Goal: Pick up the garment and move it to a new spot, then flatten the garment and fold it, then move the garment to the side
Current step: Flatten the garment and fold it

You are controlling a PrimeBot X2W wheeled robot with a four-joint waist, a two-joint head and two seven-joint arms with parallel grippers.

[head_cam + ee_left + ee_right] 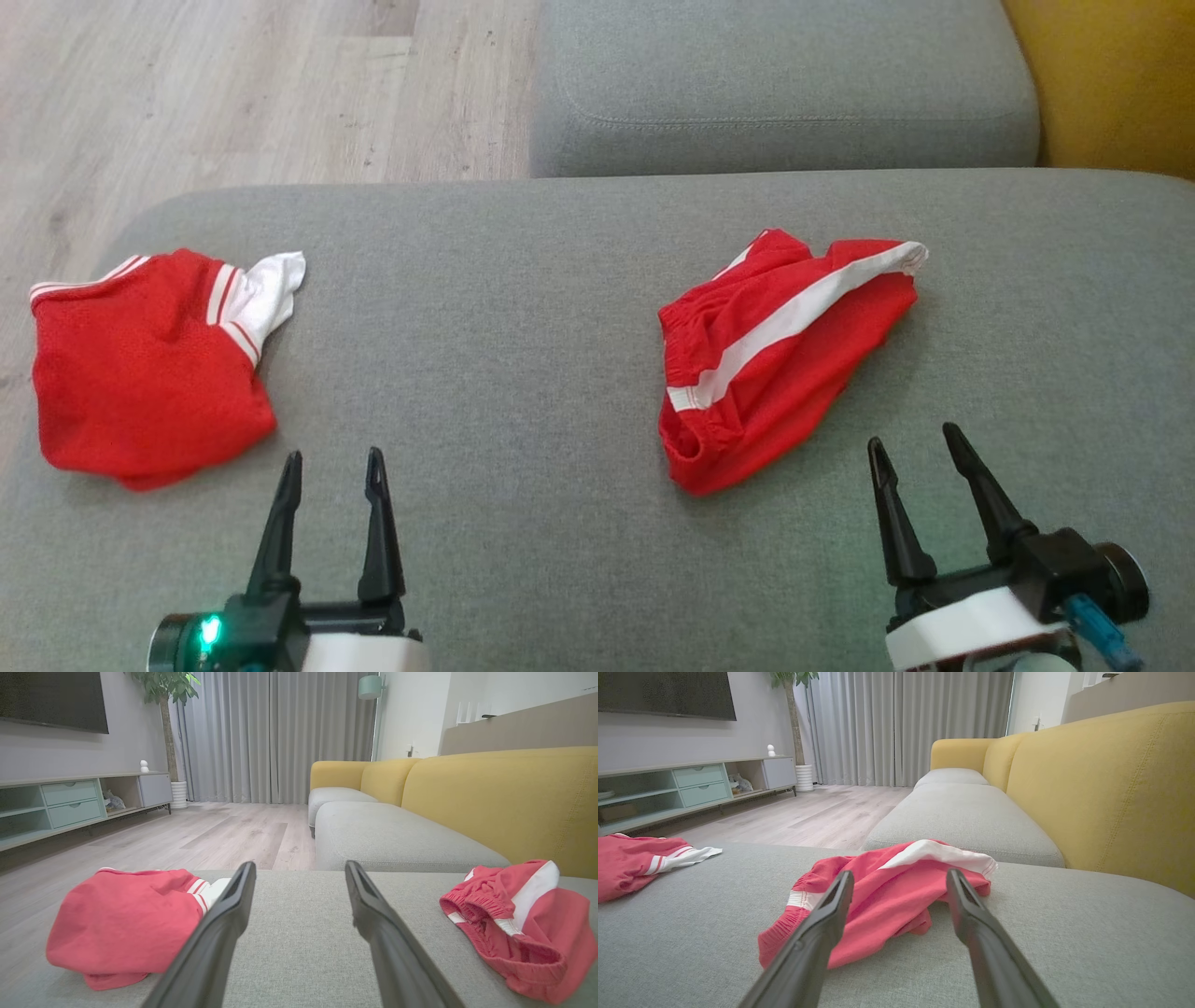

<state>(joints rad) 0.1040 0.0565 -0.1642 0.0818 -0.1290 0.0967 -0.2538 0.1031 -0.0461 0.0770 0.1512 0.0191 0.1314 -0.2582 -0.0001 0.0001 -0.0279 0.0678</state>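
Left hand (334, 453) and right hand (913, 434) hover released, empty, the right nearest the crumpled red shorts (775, 355) for pickup.

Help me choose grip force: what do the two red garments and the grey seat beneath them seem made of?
Red shorts: thin matte knit, probably polyester; soft crumples, gathered elastic waistband. Red top: seemingly mesh jersey; fine dotted texture, striped white trim. Grey seat: matte woven upholstery; visible weave.
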